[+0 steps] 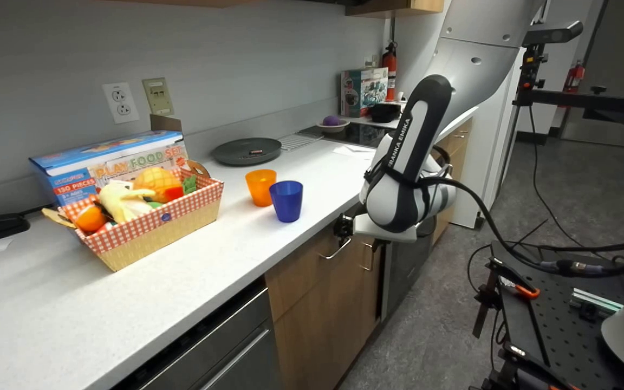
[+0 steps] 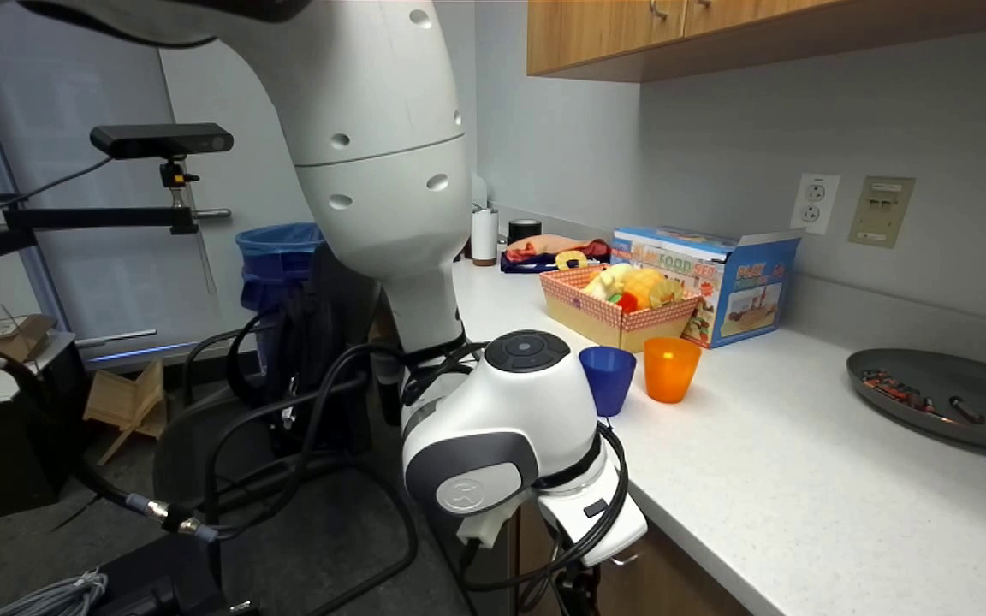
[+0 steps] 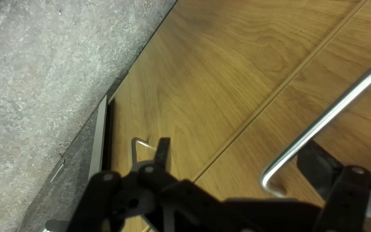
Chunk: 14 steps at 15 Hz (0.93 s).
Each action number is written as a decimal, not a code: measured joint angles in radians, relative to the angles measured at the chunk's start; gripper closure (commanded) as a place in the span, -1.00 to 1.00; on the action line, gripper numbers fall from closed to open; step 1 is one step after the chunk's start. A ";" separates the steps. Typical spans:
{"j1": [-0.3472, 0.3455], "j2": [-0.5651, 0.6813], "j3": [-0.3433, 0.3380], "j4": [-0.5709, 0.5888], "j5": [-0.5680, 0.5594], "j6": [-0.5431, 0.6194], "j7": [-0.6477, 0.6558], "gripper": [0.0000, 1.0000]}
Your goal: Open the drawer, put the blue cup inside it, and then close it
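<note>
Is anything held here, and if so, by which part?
Nothing is held: the gripper stands open, one fingertip partly hidden behind the handle of the drawer; contact there cannot be told.

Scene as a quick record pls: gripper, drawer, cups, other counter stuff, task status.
gripper: open, at the drawer handle; whether touching is unclear
drawer: shut, inside not visible
blue cup: upright on the counter
orange cup: upright beside the blue cup, not touching it
basket: holds play food, in front of the play food box
dark dish: on the counter, small items in it
task status: drawer not yet opened, blue cup not yet inside
</note>
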 measured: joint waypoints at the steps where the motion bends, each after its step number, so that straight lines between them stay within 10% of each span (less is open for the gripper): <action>1: -0.006 -0.001 0.007 -0.001 0.001 0.000 0.003 -1.00; 14: -0.057 -0.120 0.096 -0.279 0.022 0.123 0.025 -1.00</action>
